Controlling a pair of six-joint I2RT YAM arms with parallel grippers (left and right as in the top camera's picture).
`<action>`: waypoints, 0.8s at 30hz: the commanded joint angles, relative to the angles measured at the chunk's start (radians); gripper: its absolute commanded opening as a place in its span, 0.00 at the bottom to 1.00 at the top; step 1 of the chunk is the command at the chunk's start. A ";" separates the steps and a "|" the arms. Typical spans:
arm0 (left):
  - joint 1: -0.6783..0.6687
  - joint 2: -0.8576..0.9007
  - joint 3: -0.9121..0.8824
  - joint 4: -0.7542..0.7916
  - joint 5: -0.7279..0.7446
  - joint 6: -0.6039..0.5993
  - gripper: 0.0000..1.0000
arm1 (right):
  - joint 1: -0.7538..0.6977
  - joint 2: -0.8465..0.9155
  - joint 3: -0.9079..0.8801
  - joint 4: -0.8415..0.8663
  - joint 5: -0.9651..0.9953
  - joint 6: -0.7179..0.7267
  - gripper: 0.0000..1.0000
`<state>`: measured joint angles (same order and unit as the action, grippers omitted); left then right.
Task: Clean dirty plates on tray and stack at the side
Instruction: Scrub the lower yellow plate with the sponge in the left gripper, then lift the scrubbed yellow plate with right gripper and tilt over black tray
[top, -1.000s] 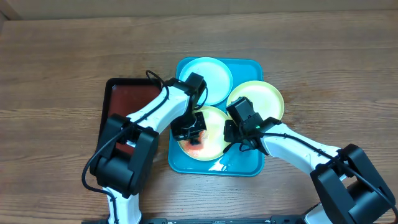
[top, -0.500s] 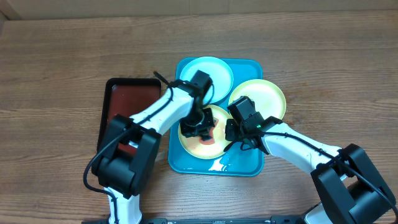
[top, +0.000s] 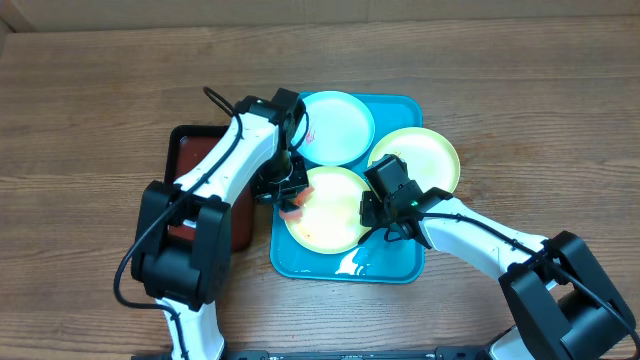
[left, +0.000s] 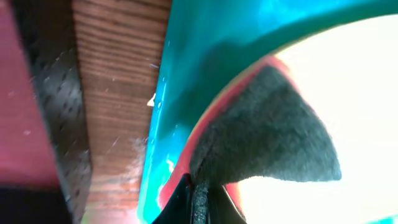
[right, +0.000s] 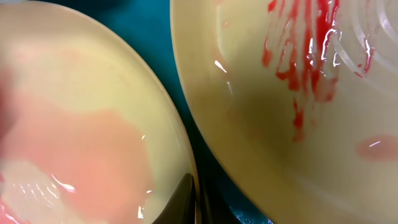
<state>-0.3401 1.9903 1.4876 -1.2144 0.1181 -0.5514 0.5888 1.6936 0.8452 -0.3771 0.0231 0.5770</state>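
Brown wood-grain table (top: 90, 120) fills the overhead view. A pale tan strip (top: 320, 8) runs along the top edge of the frame. Light is even, with one glare patch on the tray floor at lower centre.

The tray (top: 398, 272), turquoise, lies flat at frame centre. Its long axis runs top to bottom of the frame, tilted very slightly. A dark red tray (top: 195, 155) with a black rim lies just beside it on the left, its long axis running the same way. The left arm partly covers it.

Plates, all face up and round, so no heading to record:
- pale blue plate (top: 338, 125): upper left of the tray; a small red streak near its left side.
- right-hand plate (top: 420, 158): yellow-green, upper right, overhanging the tray's right rim. The right wrist view shows red streaks on it.
- lower-left plate (top: 325, 210): yellow-green, centre-left of the tray, with a faint pink-orange smear. In the right wrist view a turquoise sliver separates it from the right-hand plate.

Left gripper (top: 290, 200): at the upper-left rim of the lower-left plate, above the tray's left wall. Its fingers are closed on a dark grey pad (left: 261, 137) with a red-stained edge. The pad hangs over the plate rim and the tray floor.

Right gripper (top: 368, 222): at the right rim of the lower-left plate. The fingers are narrowed to a thin slit and pinch that rim, as far as the wrist view shows.
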 joint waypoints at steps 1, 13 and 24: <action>0.059 -0.145 0.038 -0.024 -0.014 0.063 0.04 | -0.007 0.035 -0.017 -0.040 0.048 -0.001 0.04; 0.352 -0.243 -0.130 0.076 -0.222 0.086 0.04 | -0.006 0.035 -0.011 -0.108 0.047 -0.008 0.04; 0.387 -0.246 -0.232 0.162 -0.129 0.103 0.47 | 0.012 -0.074 0.130 -0.315 0.071 -0.127 0.04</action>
<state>0.0357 1.7546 1.2087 -1.0283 -0.0620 -0.4637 0.5896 1.6772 0.9218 -0.6464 0.0372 0.5400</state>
